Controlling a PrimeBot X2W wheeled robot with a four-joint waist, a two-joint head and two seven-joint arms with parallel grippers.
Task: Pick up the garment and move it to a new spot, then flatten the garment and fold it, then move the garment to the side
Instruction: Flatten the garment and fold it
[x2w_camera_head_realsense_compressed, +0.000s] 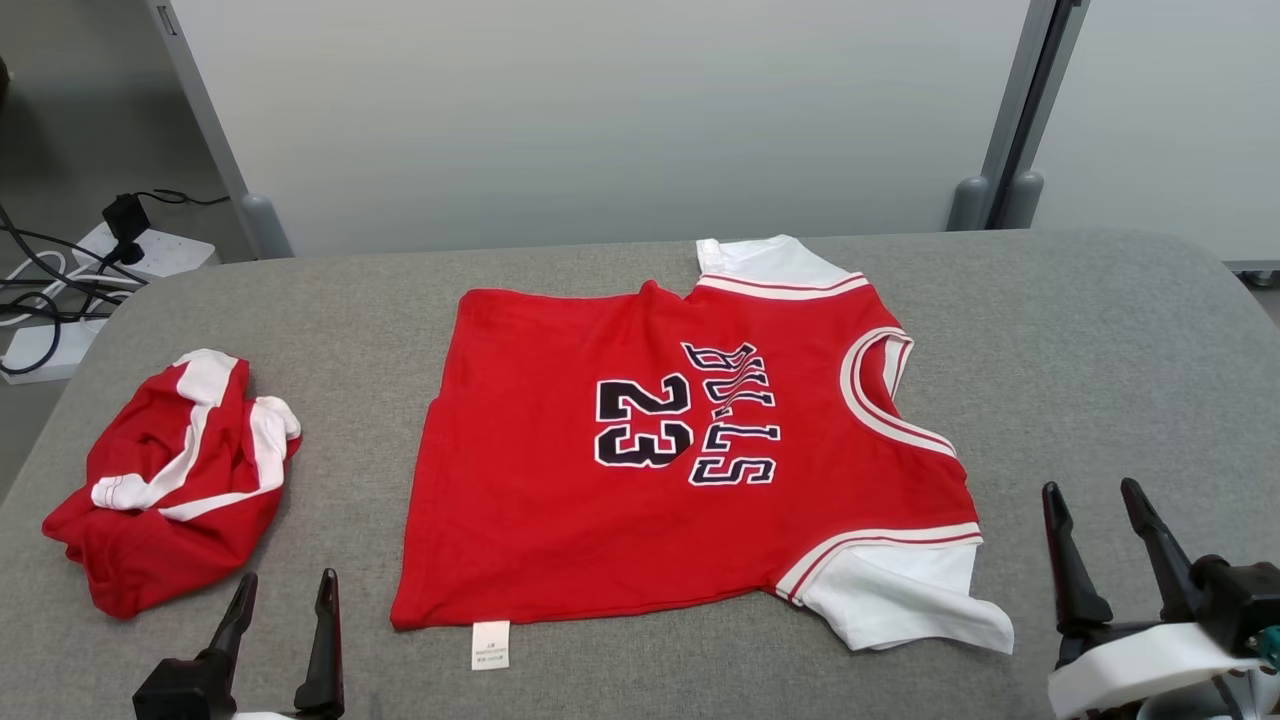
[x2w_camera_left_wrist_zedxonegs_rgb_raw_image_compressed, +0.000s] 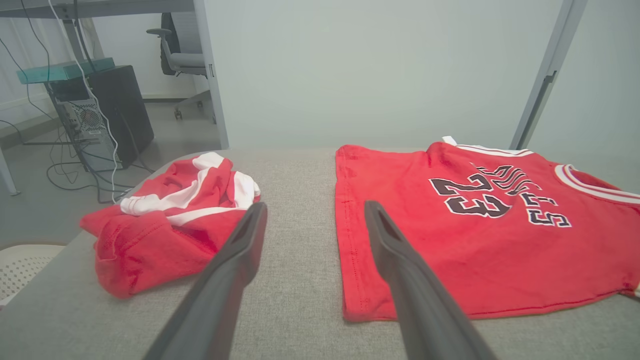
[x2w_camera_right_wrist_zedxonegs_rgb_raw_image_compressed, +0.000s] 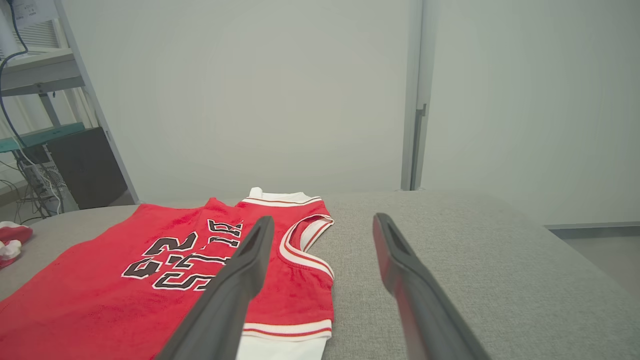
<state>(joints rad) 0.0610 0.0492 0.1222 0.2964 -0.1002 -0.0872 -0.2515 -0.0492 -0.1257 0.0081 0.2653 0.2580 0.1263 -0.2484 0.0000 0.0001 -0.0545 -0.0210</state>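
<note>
near: my left gripper (x2w_camera_head_realsense_compressed: 286, 580) and right gripper (x2w_camera_head_realsense_compressed: 1090, 490) spread, empty, low at the table (x2w_camera_head_realsense_compressed: 1100, 330) front, flanking the work | mid: jersey (x2w_camera_head_realsense_compressed: 560, 520) flat, print up, collar to my right, seemingly smoothed for folding | left: heap (x2w_camera_head_realsense_compressed: 150, 500) bunched, well apart | far: wall (x2w_camera_head_realsense_compressed: 600, 120)

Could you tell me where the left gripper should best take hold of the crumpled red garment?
Probably the raised white-trimmed ridge on top of the crumpled garment, from above with the left gripper: it stands proud of the table, while the edges lie flat.
</note>
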